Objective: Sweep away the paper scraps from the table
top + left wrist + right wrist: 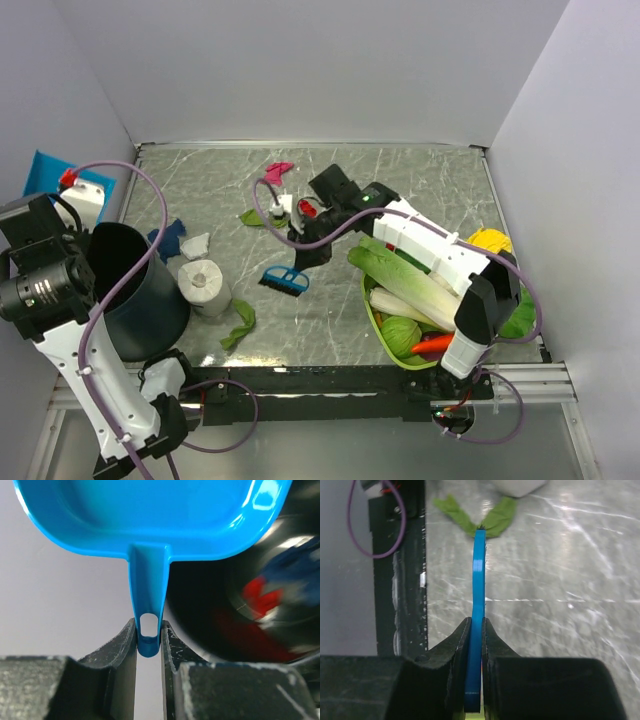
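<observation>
Left gripper (148,635) pinching blue dustpan (150,515), right gripper (476,630) pinching brush (479,570), grey veined table (420,180), white walls (300,70)

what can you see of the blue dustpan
The dustpan is glossy bright blue plastic: a shallow pan with rounded corners and a raised rim, and a short flat handle ending in an oval hanging hole. The face shown to the wrist camera is bare. It is held in the air at the table's left side, next to the black bin. The left gripper pinches the handle's holed end between its jaws, and nothing else visibly touches it.
</observation>
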`<state>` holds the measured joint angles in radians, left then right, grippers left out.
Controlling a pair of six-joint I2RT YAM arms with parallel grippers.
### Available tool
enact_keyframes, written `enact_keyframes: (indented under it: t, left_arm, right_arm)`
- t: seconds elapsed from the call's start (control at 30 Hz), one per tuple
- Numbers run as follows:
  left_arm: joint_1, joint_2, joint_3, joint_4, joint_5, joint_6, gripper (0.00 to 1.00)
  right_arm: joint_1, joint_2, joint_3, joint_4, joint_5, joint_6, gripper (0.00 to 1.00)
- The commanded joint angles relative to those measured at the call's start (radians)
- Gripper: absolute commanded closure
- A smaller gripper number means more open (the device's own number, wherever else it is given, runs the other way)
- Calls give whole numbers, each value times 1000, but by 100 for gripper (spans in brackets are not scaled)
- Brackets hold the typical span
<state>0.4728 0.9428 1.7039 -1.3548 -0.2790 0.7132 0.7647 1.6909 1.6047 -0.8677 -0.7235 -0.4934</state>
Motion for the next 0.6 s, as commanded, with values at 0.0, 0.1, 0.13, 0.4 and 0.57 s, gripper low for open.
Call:
enact_keyframes:
  t: [0.0,0.1,0.13,0.4,0.57]
  left_arm:
    - [4,-21,40,54,267,-179,99]
    - [4,-53,45,81,378,-193,99]
    - [6,-62,45,97,394,-208,99]
    - [4,-78,83,125,423,-232,99]
    - [6,-104,76,111,426,-205,99]
  right_arm:
    - [87,35,18,12,-24,-36,100]
    - [157,114,76,10,-40,19,100]
    - [177,137,90,16,-42,71,100]
    - [203,407,222,35,-169,416,100]
    - [200,438,219,87,-22,521,100]
